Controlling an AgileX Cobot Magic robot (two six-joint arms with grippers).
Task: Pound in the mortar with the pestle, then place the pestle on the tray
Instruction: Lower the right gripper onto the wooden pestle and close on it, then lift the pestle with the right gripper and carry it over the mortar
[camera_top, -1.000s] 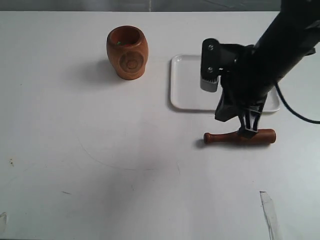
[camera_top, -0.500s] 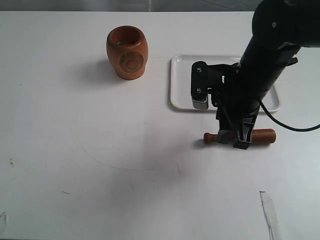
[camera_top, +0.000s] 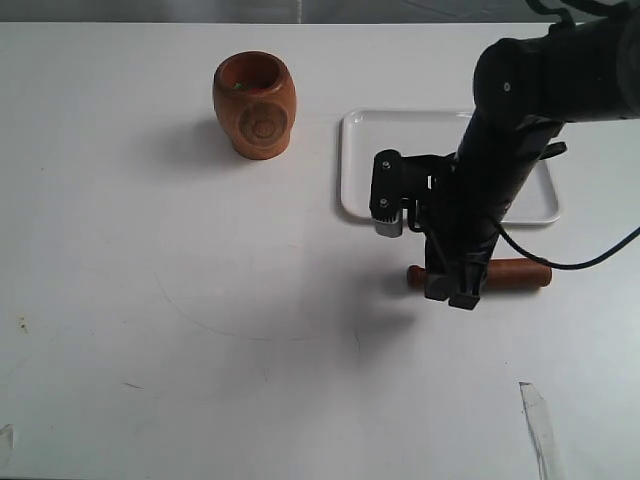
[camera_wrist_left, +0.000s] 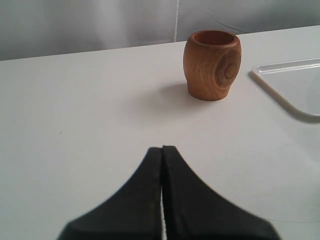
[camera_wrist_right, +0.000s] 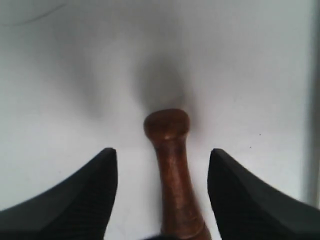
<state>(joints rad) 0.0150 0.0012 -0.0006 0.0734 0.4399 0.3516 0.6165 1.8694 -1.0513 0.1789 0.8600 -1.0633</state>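
The dark reddish-brown pestle (camera_top: 515, 272) lies flat on the table just in front of the white tray (camera_top: 365, 170). My right gripper (camera_top: 458, 290) hangs low over its narrow neck, open, with one finger on each side and a gap to the wood. In the right wrist view the pestle (camera_wrist_right: 172, 165) runs between the open right gripper (camera_wrist_right: 162, 160), its small knob pointing away. The orange-brown mortar (camera_top: 254, 104) stands upright at the back left. My left gripper (camera_wrist_left: 162, 150) is shut and empty, well short of the mortar (camera_wrist_left: 212, 65).
A tray corner (camera_wrist_left: 285, 85) shows beside the mortar in the left wrist view. A strip of clear tape (camera_top: 536, 425) lies near the front right of the white table. The right arm's black body covers part of the tray.
My right gripper has come down over the pestle's narrow neck. The pestle and mortar have not moved.
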